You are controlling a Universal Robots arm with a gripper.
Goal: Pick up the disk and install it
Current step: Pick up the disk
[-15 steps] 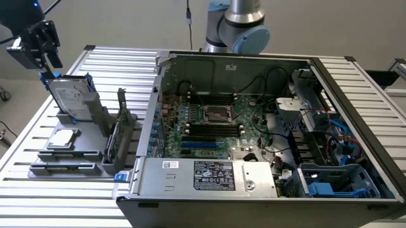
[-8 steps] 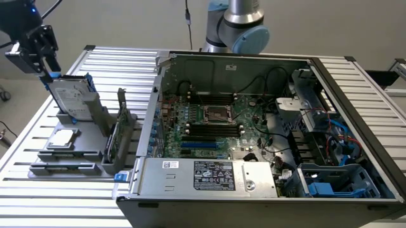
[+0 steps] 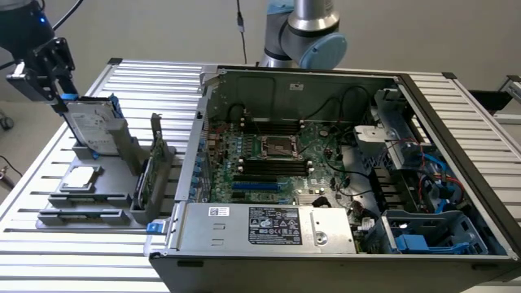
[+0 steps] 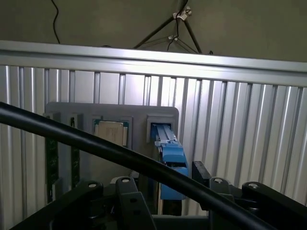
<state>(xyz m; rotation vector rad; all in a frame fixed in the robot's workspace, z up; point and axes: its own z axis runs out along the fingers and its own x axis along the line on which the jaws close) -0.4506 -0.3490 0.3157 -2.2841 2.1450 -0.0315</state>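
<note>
The disk [image 3: 91,125] stands on edge in the grey holder [image 3: 106,183] at the exterior view's left, a silver drive with a white label in a blue carrier. My gripper [image 3: 58,91] hangs over the disk's upper corner, its black fingers on either side of the blue edge. In the wrist view the blue carrier edge of the disk [image 4: 170,155] sits between the two fingers [image 4: 127,199], with a gap on each side. The gripper [image 4: 170,203] is open and holds nothing.
The holder also carries a small square silver chip [image 3: 80,177] and a thin green card [image 3: 146,177]. The open computer case [image 3: 326,171] fills the middle, with a blue-tabbed bay [image 3: 423,235] at its near right. A black cable [image 4: 96,143] crosses the wrist view.
</note>
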